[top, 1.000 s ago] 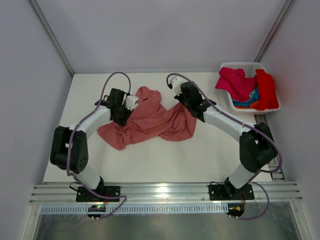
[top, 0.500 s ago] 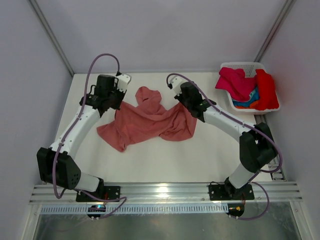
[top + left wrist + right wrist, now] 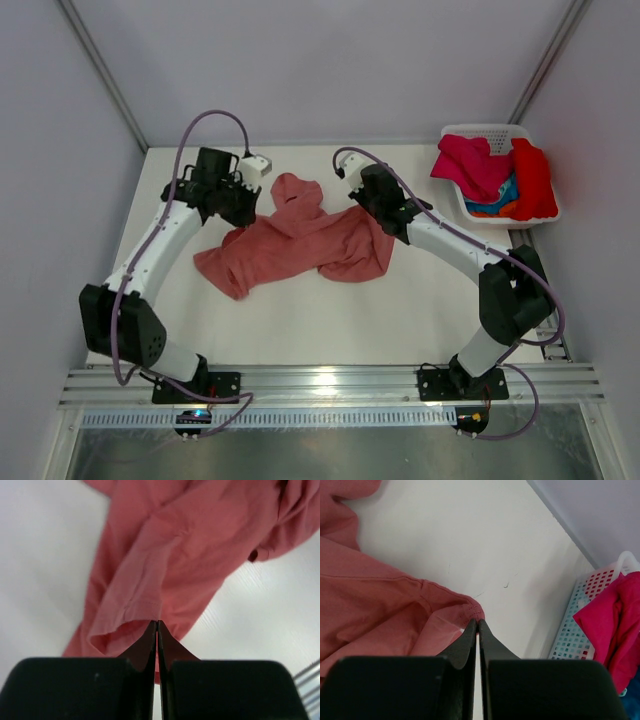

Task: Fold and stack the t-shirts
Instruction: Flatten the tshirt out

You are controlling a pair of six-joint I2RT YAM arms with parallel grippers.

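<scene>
Scene: a white table (image 3: 330, 310) seen from above, with two black-and-white robot arms mounted at its near edge.
Shirt: a salmon-pink cotton t-shirt (image 3: 300, 240) lies crumpled and bunched in the far half of the table, roughly midway between the left and right edges.
Left gripper (image 3: 157, 625): the jaws are clenched on a fold beside a sleeve hem at the shirt's far left part.
Right gripper (image 3: 478, 622): the jaws are pressed together on a stitched hem at the shirt's far right corner.
Other shirts: magenta, red, blue and orange t-shirts (image 3: 475, 165) are heaped in a white plastic basket (image 3: 485, 127) at the far right corner.
Handling: the cloth looks light, limp and prone to sagging and dragging. It is not fragile, but it creases easily.
Where to hold: probably hems, shoulders or sleeve edges, one per gripper, so the cloth can be stretched flat.
Edges: grey walls close off the left, far and right sides.
Open room: bare table between the shirt and the near edge looks wide enough for spreading and folding.
</scene>
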